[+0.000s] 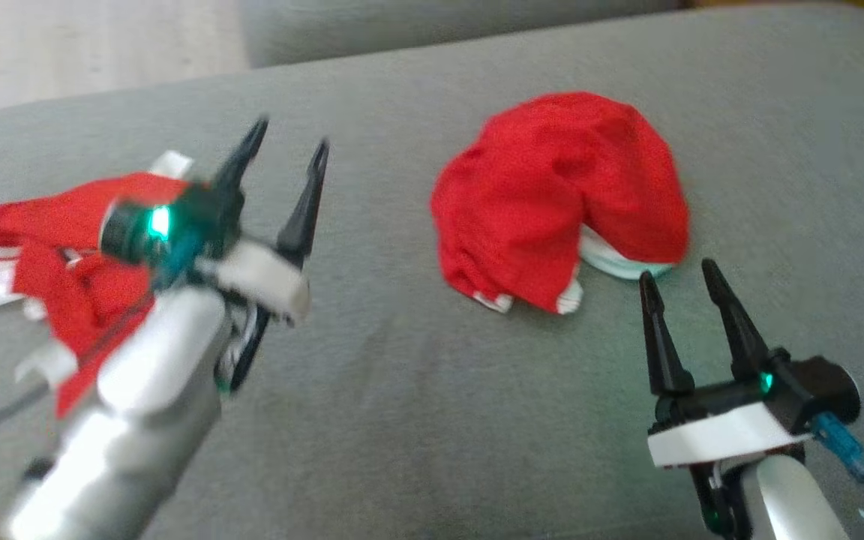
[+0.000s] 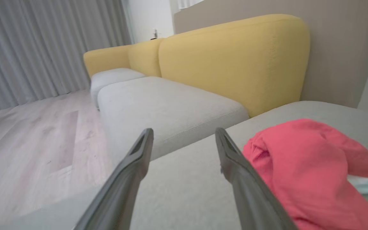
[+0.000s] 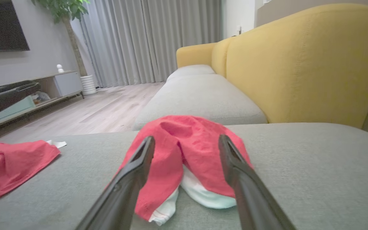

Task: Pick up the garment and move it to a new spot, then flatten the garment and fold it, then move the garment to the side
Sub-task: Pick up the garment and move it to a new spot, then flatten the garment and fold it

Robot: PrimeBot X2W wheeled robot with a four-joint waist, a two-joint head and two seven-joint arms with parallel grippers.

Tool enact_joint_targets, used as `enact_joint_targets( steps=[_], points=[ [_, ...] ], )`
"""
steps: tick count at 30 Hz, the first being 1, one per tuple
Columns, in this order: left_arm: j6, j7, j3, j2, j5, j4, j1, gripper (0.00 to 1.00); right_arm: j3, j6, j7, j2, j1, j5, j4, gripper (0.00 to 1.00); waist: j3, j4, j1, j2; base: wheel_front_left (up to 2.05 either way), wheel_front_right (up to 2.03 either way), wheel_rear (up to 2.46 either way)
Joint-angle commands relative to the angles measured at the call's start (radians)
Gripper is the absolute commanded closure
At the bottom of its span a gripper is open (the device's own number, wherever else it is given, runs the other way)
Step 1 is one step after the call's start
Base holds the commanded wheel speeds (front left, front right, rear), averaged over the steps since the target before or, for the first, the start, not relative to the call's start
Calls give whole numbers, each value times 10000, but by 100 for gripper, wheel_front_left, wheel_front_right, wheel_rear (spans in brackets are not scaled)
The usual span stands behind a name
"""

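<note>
Head view footage is showing two red garments lying well apart on the grey sofa seat (image 1: 387, 360). A flatter red garment (image 1: 49, 225) with white trim is being partly covered by the left arm at the seat's left side. The left end effector (image 1: 289, 135) is being held open beside it, with nothing being gripped between its fingers. A bunched red garment (image 1: 559, 195) is lying right of centre, with white fabric showing under its near edge. The right end effector (image 1: 677, 270) is being held open and empty just beside that heap, its fingers being pointed toward it.
</note>
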Motion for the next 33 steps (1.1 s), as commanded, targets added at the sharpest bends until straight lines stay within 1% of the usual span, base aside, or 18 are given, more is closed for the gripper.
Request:
enact_joint_targets(
  steps=[1,4,8,10,11,13,17,22,26,33],
  points=[
    [286,-116,626,368,-57,-630,131,0,148,77,-63,-52,-45,-99,-271,0,-554,727,1,0,0,0,0],
    [880,-120,1070,410,25,-1668,1525,0,33,77,-63,-52,139,-274,-188,0,-732,1065,1,0,0,0,0],
    [1532,-121,1654,315,290,-2877,3373,0,-75,77,-63,-52,390,-424,-42,0,-922,1341,1,0,0,0,0],
    [1728,-122,1951,161,406,-3323,4178,0,-76,77,-63,-52,504,-474,41,0,-980,1430,1,0,0,0,0],
    [1728,-122,1951,161,406,-3323,4178,0,-76,77,-63,-52,504,-474,41,0,-980,1430,1,0,0,0,0],
    [1812,-122,2218,10,553,-3633,4788,0,-62,77,-63,-52,592,-526,117,0,-1018,1491,1,0,0,0,0],
    [1724,-123,2620,-209,879,-3897,5338,0,-86,77,-63,-52,675,-580,182,0,-1052,1592,1,0,0,0,0],
    [1422,-123,2884,-348,1211,-3898,5259,0,-177,77,-63,-52,494,-909,276,0,-928,1652,1,0,0,0,0],
    [1245,-123,3052,-482,1417,-3863,5095,0,-340,77,69,-52,121,-1657,861,0,-676,1681,1,0,0,0,0],
    [883,-123,3177,-844,1650,-3605,4896,0,-412,77,1236,-52,-791,-3126,2160,0,-159,1960,1,0,0,0,0]
  ],
)
